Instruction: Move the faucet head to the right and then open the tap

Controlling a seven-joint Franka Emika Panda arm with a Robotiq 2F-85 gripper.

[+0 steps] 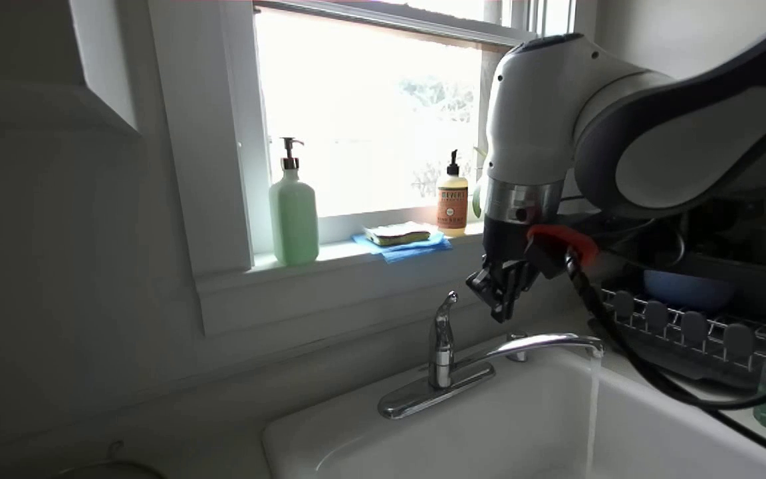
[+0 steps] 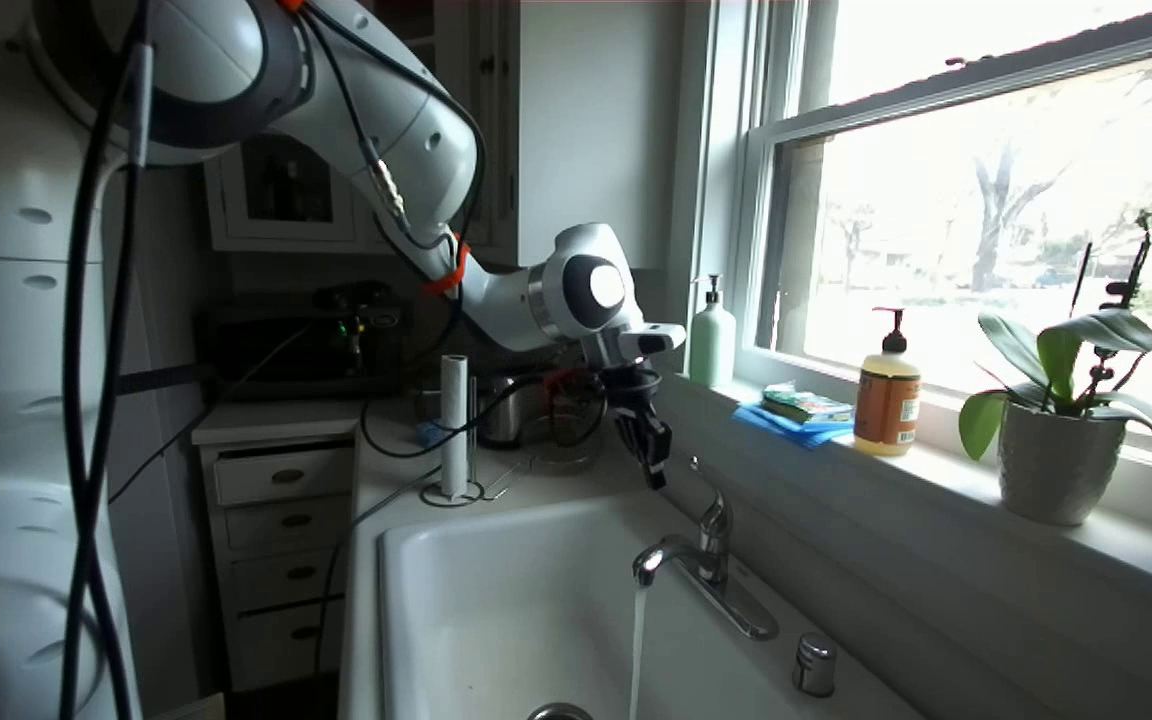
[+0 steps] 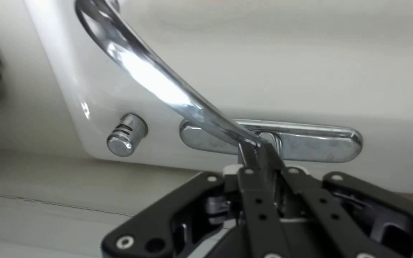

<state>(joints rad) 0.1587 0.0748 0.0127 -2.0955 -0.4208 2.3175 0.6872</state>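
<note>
The chrome faucet head point(image 1: 542, 342) arches to the right over the sink in an exterior view, and water runs from its tip. It also shows in an exterior view point(image 2: 671, 552) and in the wrist view point(image 3: 170, 89). The tap point(image 1: 442, 359) is an upright chrome column with its lever raised; it also shows in an exterior view point(image 2: 716, 530). My gripper point(image 1: 499, 311) is shut and empty, pointing down beside the lever and above the spout, apart from both; it also shows in an exterior view point(image 2: 654, 475). In the wrist view the fingers point(image 3: 257, 146) hide the lever.
A small separate chrome stub point(image 3: 126, 135) stands behind the spout. A green bottle point(image 1: 294, 219), a sponge on a blue cloth point(image 1: 399, 245), an orange soap bottle point(image 1: 452, 206) and a plant pot point(image 2: 1061, 460) line the sill. A dish rack point(image 1: 682, 326) stands right.
</note>
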